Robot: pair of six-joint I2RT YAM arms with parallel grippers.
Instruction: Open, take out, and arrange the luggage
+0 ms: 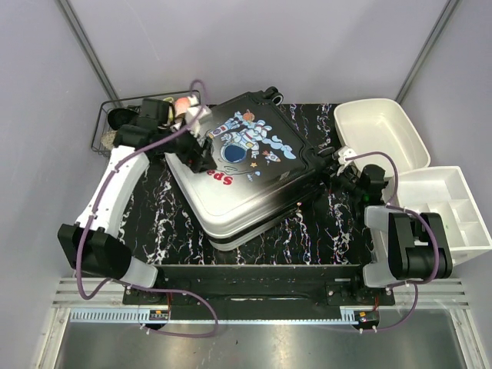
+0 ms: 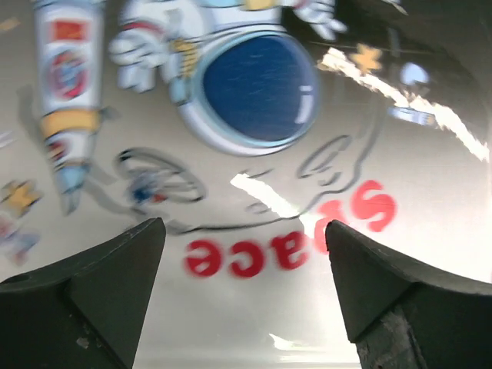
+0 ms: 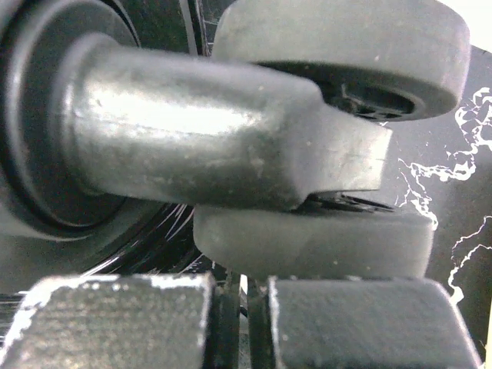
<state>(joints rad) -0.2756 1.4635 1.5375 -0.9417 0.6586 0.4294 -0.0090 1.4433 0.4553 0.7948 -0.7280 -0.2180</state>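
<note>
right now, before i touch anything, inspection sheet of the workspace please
surface: black marbled table, mostly covered by the luggage
job's things: luggage closed, lying flat, print side up
clutter: basket far left with small items, unclear; plain bin and divided bin at right
grippers: left gripper open over the print; right gripper shut, tips at a wheel
cables: purple cables looping along both arms
surroundings: grey walls
</note>
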